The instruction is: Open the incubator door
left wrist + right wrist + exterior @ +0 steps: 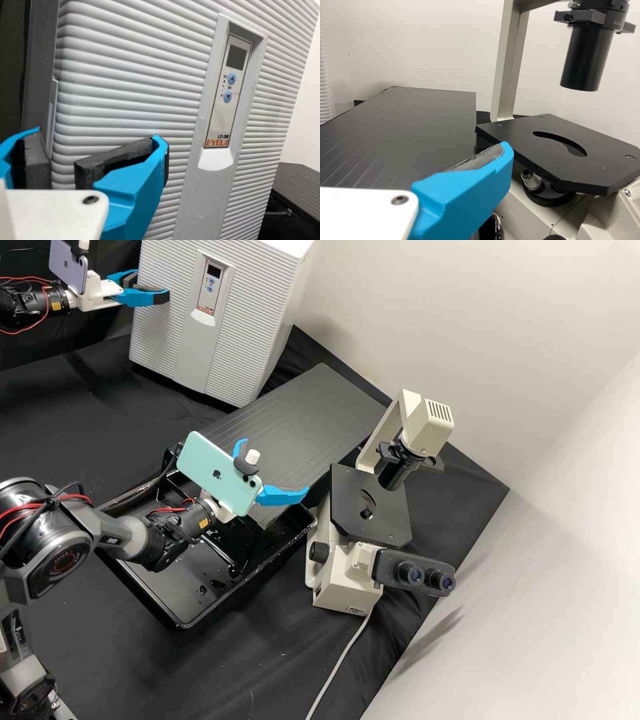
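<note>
The white incubator (247, 320) stands at the back of the bench, its ribbed door (170, 340) shut. My left gripper (148, 285) is open at the door's side edge in the high view. Seen from the left wrist, the left gripper (95, 145) has its fingers apart, one beside a narrow grip strip (53, 117) on the door edge, the other before the ribbed door front (130, 100). Whether they touch is unclear. My right gripper (275, 465) stands open between the black tray and the microscope; in the right wrist view the right gripper (470, 192) shows one blue finger.
A control panel (229, 90) is set into the door. A dark flat board (313, 420) lies beside the incubator, partly over a black tray (180, 623). The microscope (350, 573) stands close to the right gripper, its cable (343, 657) running toward the front.
</note>
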Controlling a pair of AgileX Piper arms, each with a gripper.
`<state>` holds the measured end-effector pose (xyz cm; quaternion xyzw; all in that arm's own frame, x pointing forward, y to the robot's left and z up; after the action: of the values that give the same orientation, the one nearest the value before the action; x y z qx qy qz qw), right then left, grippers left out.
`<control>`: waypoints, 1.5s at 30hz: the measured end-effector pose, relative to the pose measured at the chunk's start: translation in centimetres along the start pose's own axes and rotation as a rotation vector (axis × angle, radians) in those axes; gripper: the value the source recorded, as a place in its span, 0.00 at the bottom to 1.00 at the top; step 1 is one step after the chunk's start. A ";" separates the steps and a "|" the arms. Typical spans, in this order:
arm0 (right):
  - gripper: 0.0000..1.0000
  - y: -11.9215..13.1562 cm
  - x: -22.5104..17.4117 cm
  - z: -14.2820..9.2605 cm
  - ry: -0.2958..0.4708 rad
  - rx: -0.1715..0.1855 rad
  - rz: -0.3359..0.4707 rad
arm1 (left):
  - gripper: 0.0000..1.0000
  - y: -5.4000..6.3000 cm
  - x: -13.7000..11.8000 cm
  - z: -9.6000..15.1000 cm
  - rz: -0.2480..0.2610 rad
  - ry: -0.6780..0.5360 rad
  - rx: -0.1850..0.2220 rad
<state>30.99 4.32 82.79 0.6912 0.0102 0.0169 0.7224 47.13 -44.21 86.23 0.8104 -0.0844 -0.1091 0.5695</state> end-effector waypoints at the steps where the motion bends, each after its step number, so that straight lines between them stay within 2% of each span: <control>1: 1.00 0.0 0.0 0.0 0.000 0.000 0.000 | 0.00 0.0 0.0 0.0 0.001 0.000 0.002; 5: 1.00 0.0 0.0 0.0 0.000 0.000 0.000 | 0.00 0.1 0.0 0.0 0.000 0.001 0.008; 6: 1.00 0.0 0.0 0.0 0.000 0.000 0.000 | 1.00 0.0 -0.1 0.0 -0.002 0.002 0.007; 19: 1.00 0.0 0.0 0.0 0.000 0.000 0.000 | 1.00 -0.1 0.0 0.2 -0.006 -0.002 0.008; 22: 1.00 0.0 0.0 0.0 0.000 0.000 0.000 | 1.00 -0.1 -0.2 0.5 -0.019 -0.014 0.022; 34: 1.00 0.0 0.0 0.0 0.000 0.000 0.000 | 1.00 -0.8 -0.8 1.4 -0.055 -0.033 0.030; 45: 1.00 0.0 0.0 0.0 0.000 0.000 0.000 | 1.00 -1.0 -0.8 1.6 -0.062 -0.040 0.037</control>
<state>30.99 4.32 82.79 0.6912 0.0102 0.0169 0.7224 45.88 -45.12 84.84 0.8207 -0.0725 -0.1413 0.5488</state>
